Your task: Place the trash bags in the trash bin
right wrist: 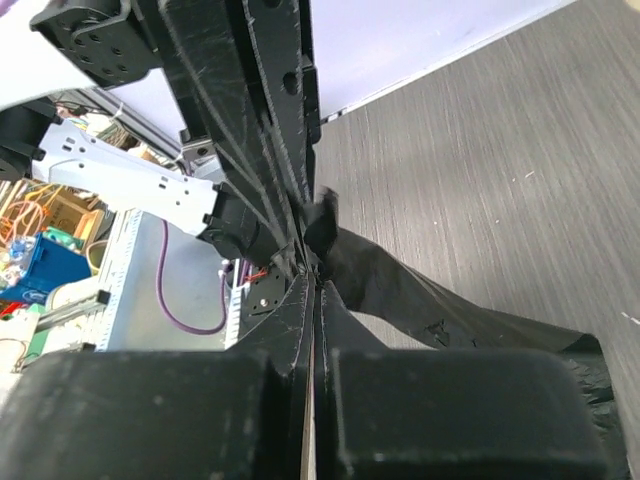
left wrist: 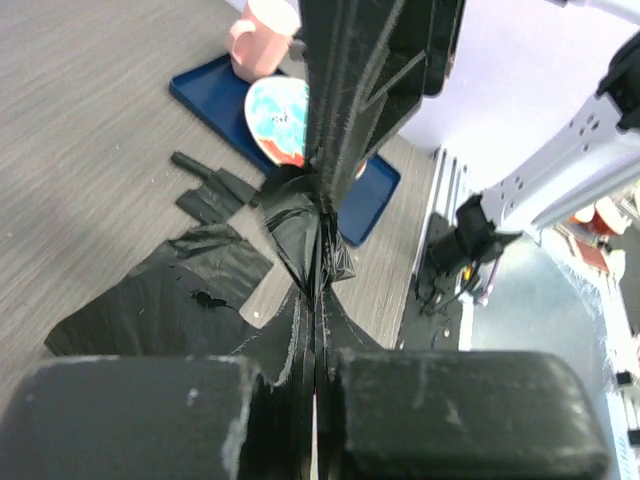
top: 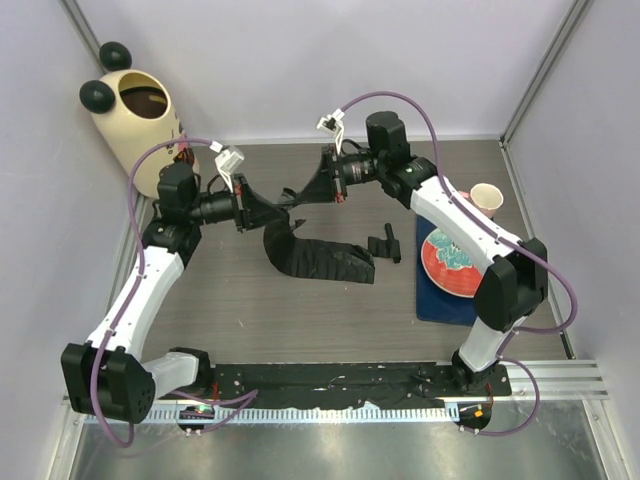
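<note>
Marks on the side of the trash bin (top: 135,125) are too small to read from above. The bin stands at the far left corner of the table (top: 220,320), its brown inside open to view and two black ball ears on its far side. The black trash bag (top: 322,262) is well apart from it, near the table's middle. One end is stretched in the air between the two grippers, and the rest hangs down and lies crumpled on the wood-grain top.

The left gripper (top: 262,205) has its fingers pressed together on the bag. The right gripper (top: 312,188), facing it, pinches the same bunched plastic with its fingers closed. The two sets of fingertips are just beside each other.

To the right lie a few small black strips (top: 386,243). Beyond them is a blue tray (top: 432,300) bearing a red-and-blue plate (top: 452,262), with a cup (top: 485,197) at the tray's far end. The left arm's wrist sits between the bag and the bin.
</note>
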`<state>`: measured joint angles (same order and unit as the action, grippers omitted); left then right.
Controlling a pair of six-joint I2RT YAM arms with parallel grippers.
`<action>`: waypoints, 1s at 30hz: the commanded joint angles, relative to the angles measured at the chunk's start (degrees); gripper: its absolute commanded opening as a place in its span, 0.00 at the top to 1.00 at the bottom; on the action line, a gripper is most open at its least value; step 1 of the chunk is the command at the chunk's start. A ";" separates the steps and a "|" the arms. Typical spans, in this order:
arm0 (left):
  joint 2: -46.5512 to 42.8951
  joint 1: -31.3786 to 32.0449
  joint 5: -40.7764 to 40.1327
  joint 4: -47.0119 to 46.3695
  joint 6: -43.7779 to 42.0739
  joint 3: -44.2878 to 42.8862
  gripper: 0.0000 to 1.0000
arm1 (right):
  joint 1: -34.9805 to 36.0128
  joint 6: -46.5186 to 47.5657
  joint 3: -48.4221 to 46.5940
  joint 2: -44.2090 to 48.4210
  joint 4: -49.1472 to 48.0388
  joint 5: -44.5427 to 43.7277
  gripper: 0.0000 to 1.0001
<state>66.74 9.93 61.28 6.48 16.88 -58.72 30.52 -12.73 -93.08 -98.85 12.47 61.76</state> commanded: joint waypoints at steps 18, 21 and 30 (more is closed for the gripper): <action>4.01 -4.49 4.03 -39.52 35.41 2.56 1.00 | 0.06 -3.71 3.96 4.10 -17.21 -2.34 0.26; 4.10 -4.13 4.29 -39.88 36.55 2.21 1.00 | 2.25 0.42 2.90 2.96 -15.38 -2.78 0.25; 1.30 -3.96 8.94 -39.62 33.14 3.34 1.00 | 2.00 2.99 3.52 3.48 -9.83 -0.50 0.75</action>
<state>70.78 5.63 65.91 -30.28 52.38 -55.05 34.41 -10.52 -87.90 -97.03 1.78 59.79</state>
